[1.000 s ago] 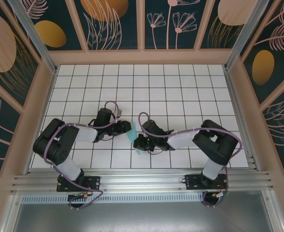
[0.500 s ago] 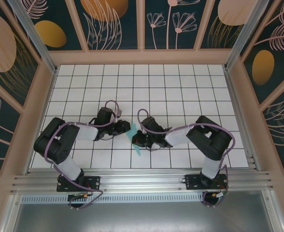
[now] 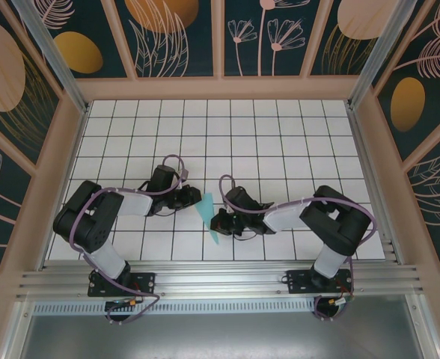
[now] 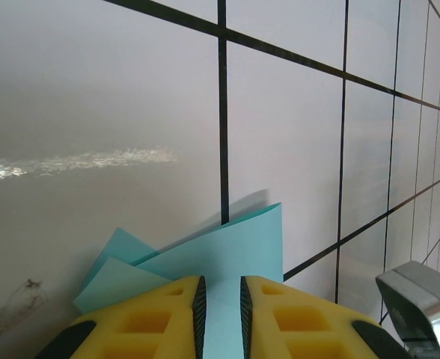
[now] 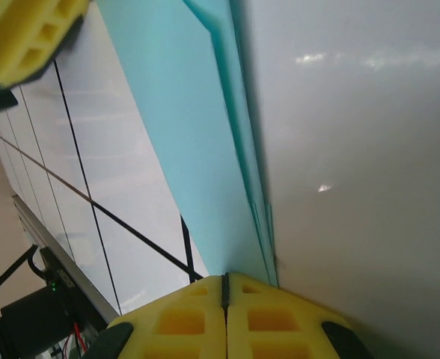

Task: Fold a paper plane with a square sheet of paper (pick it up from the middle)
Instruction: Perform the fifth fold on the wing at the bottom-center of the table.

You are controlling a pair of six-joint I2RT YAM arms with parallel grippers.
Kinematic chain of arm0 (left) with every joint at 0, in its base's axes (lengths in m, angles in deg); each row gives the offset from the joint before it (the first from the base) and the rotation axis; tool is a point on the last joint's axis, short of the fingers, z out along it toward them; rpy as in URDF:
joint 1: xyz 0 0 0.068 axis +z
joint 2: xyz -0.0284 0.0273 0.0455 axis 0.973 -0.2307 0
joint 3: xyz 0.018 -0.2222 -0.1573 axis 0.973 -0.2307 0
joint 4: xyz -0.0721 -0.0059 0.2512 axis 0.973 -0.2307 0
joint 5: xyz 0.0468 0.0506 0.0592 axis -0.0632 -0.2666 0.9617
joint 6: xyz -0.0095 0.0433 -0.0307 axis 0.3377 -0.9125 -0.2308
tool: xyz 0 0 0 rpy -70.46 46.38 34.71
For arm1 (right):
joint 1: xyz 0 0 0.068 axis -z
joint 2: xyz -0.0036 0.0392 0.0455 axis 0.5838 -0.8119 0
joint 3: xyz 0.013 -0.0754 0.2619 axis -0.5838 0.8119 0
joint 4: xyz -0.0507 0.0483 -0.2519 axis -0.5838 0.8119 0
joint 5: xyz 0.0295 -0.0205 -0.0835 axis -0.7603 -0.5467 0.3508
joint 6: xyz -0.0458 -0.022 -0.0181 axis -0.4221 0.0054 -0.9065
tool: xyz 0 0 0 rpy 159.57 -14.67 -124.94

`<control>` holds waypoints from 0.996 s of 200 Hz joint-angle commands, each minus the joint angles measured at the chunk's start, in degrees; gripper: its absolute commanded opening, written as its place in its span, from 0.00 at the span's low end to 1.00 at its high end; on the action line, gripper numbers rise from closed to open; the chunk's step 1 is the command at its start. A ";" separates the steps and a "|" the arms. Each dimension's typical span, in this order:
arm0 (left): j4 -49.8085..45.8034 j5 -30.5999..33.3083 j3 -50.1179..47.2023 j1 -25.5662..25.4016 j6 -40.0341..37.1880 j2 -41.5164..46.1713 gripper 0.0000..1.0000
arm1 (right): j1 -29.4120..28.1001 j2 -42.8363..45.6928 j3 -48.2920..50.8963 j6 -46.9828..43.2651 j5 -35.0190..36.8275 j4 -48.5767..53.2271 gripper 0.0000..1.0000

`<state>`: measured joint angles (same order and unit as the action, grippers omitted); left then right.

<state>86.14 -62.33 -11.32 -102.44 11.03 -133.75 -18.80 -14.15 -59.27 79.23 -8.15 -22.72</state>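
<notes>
The square sheet of paper (image 3: 207, 213) is folded into a slim, pointed turquoise shape lying on the white tiled floor between my two grippers. My left gripper (image 3: 198, 200) reaches it from the left at its wider far end. In the left wrist view the gripper (image 4: 220, 280) has its jaws a narrow gap apart, with the layered paper (image 4: 235, 247) running between them. My right gripper (image 3: 217, 222) comes from the right, and in its wrist view the gripper (image 5: 226, 277) is shut. Its tips sit at the paper's (image 5: 190, 134) near edge. A yellow left finger (image 5: 25, 37) shows at the paper's far end.
The floor is white tiles (image 3: 280, 142) with black grid lines, ringed by pink-framed patterned walls (image 3: 220, 88). An aluminium rail (image 3: 220, 280) runs along the near edge by both arm bases. A grey metal part (image 4: 418, 299) shows low on the right of the left wrist view.
My right gripper pushed left against the paper, then drew back to the right. The left jaws narrowed around the paper. The paper hardly shifted.
</notes>
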 commanded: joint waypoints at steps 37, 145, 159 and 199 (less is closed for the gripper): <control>-3.93 9.07 -0.56 -0.16 -2.21 -5.04 0.24 | -3.87 0.67 1.08 -0.35 0.68 5.16 0.08; -5.99 1.56 -0.41 -1.40 1.06 15.52 0.44 | -2.18 -0.99 -1.83 -1.19 5.91 8.88 0.06; -3.67 -0.12 -1.93 -2.79 2.20 16.08 0.42 | -2.08 -0.84 -1.74 -1.16 5.89 8.70 0.06; 5.50 -7.18 -4.40 -4.84 5.92 10.69 0.40 | -2.17 -0.69 -1.08 -0.84 6.05 7.94 0.06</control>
<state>85.29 -63.51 -14.25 -106.42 13.76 -119.41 -21.60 -14.20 -61.13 79.19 -6.05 -19.40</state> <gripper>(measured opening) 0.402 0.063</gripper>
